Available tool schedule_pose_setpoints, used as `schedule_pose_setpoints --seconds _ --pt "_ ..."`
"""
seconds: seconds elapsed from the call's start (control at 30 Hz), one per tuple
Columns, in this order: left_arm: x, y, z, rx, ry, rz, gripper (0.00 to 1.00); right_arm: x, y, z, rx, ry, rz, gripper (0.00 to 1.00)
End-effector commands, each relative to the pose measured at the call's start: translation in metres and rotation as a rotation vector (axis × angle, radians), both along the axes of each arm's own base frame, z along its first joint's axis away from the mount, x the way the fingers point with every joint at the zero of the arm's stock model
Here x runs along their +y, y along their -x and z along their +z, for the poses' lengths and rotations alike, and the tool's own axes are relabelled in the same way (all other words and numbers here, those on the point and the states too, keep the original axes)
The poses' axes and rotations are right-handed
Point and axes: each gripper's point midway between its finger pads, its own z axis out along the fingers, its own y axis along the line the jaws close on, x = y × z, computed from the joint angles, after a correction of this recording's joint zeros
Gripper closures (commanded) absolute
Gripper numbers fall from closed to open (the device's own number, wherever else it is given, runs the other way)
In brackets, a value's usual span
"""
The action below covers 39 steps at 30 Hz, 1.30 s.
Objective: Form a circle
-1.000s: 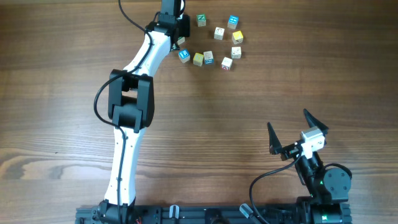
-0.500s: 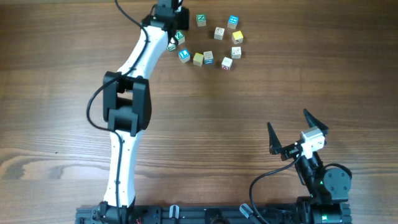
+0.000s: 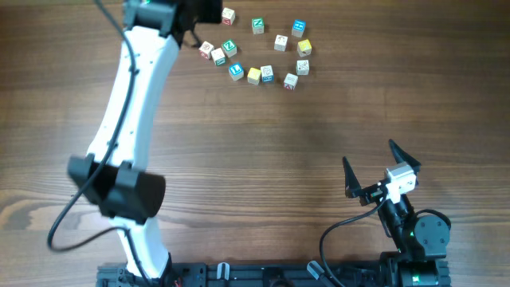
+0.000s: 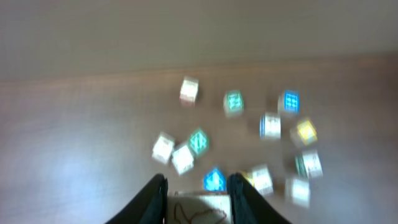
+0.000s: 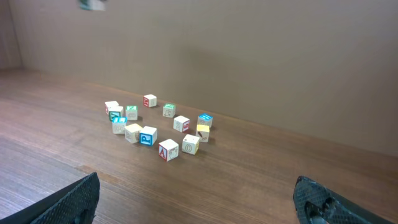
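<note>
Plainly, from overhead the circle [image 3: 280,41] is only a ragged loop of letter cubes on the wooden surface [image 3: 319,143]. The yellow cube [image 3: 304,48] sits on one flank. Directly across the loop from it three cubes [image 3: 217,56] bunch together, and a lone cream cube [image 3: 228,14] stands out of line beyond them. The left end effector [image 3: 203,11] hangs past that far side, its jaws hidden in this view. The right end effector [image 3: 368,153] is parked well apart from the yellow cube, fingers spread wide and empty. The left wrist view is motion-blurred, but it supplies what the overhead lacks. The dark fingers stand partly apart with a cube held between their tips, and the whole loop lies spread beneath, so I judge this end effector to be lifted clear. The right wrist view adds a low side look: one cube is up in the air and the rest lie flat in one layer, none stacked. To do the step well, I would take the stragglers opposite the yellow cube one at a time. Descend straight over each one and seat it on the arc with even gaps, without brushing its neighbours.
</note>
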Motion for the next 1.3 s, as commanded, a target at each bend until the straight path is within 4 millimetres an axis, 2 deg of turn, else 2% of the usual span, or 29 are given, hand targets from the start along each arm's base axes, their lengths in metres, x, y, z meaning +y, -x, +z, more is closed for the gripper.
schedule_pose_setpoints --seconds 0.0,0.07,0.17,0.23,0.33,0.43,0.5,0.67,0.73,0.77,0.9,1.03,1.1,1.27 --pt "0.003 0.050 0.015 0.099 0.015 -0.034 0.71 0.000 0.000 0.002 -0.012 0.009 -0.001 0.00" --pt "0.006 0.082 -0.004 0.250 0.002 -0.049 0.74 0.000 0.000 0.002 -0.012 0.009 -0.001 0.00" --pt "0.002 0.114 -0.032 0.420 0.006 -0.080 0.78 0.000 0.000 0.002 -0.012 0.009 -0.001 0.00" --pt "-0.002 0.121 -0.046 0.471 0.003 -0.093 0.78 0.000 0.000 0.002 -0.012 0.009 -0.001 0.00" --pt "-0.014 0.139 -0.091 0.588 -0.025 -0.109 0.76 0.000 0.000 0.002 -0.012 0.009 -0.001 0.00" --pt "-0.025 0.147 -0.130 0.637 -0.032 -0.106 0.75 0.000 0.000 0.002 -0.012 0.009 -0.001 0.00" --pt "-0.032 0.160 -0.167 0.686 -0.044 -0.105 0.75 0.000 0.000 0.002 -0.012 0.009 -0.001 0.00" --pt "-0.040 0.171 -0.219 0.700 -0.035 -0.083 0.75 0.000 0.000 0.002 -0.012 0.009 -0.001 0.00" --pt "-0.038 0.174 -0.232 0.703 -0.031 -0.073 0.74 0.000 0.000 0.002 -0.012 0.009 -0.001 0.00" --pt "-0.038 0.175 -0.236 0.704 -0.025 -0.060 0.70 0.000 0.000 0.002 -0.012 0.009 -0.001 0.00" --pt "-0.037 0.176 -0.245 0.699 -0.024 -0.062 0.67 0.000 0.000 0.002 -0.012 0.009 -0.001 0.00" --pt "-0.037 0.179 -0.254 0.697 -0.023 -0.064 0.40 0.000 0.000 0.002 -0.012 0.009 -0.001 0.00" --pt "-0.038 0.180 -0.254 0.698 -0.024 -0.065 0.12 0.000 0.000 0.002 -0.012 0.009 -0.001 0.00" --pt "-0.043 0.190 -0.254 0.730 -0.031 -0.086 0.00 0.000 0.000 0.002 -0.012 0.009 -0.001 0.00"
